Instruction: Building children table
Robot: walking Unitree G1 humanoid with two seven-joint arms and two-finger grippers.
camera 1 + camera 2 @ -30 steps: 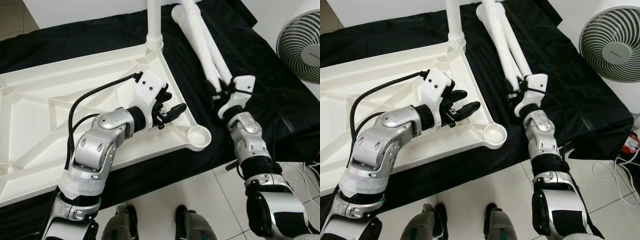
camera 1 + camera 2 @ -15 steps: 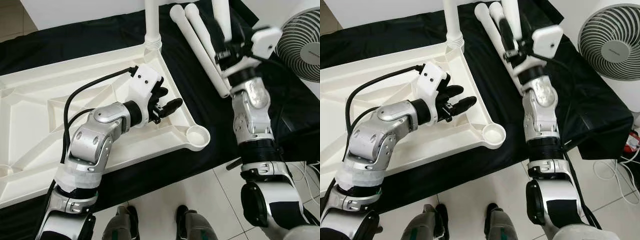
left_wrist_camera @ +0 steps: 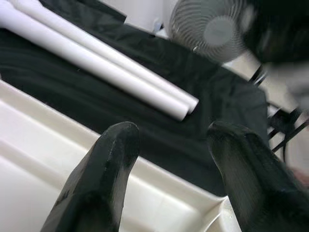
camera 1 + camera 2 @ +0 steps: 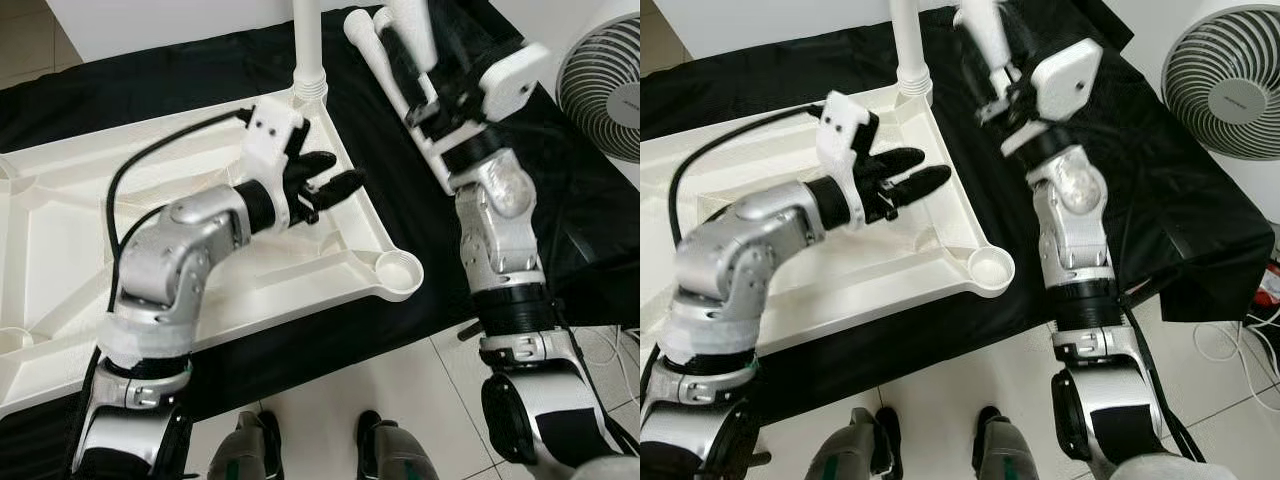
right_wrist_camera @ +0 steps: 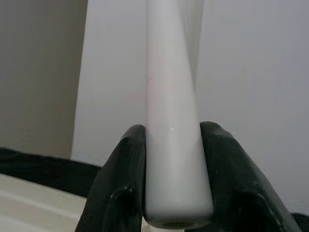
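Observation:
The white tabletop (image 4: pixel 120 230) lies upside down on a black cloth. One white leg (image 4: pixel 307 45) stands in its far right corner socket. The near right corner socket (image 4: pixel 398 270) is empty. My right gripper (image 4: pixel 425 65) is shut on another white leg (image 5: pixel 176 96), held upright above the cloth, right of the tabletop. Two more legs (image 3: pixel 96 53) lie on the cloth behind it. My left gripper (image 4: pixel 338 172) is open and holds nothing; it hovers over the tabletop's right rim (image 3: pixel 159 193).
A white fan (image 4: pixel 605 90) stands at the far right beyond the cloth. Cables (image 4: pixel 1230 340) lie on the tiled floor at the right. My feet (image 4: pixel 310 450) stand on the tiles in front of the tabletop.
My right gripper has raised the leg off the cloth, stood it upright and moved it left toward the tabletop. My left gripper has lifted and shifted a little farther away.

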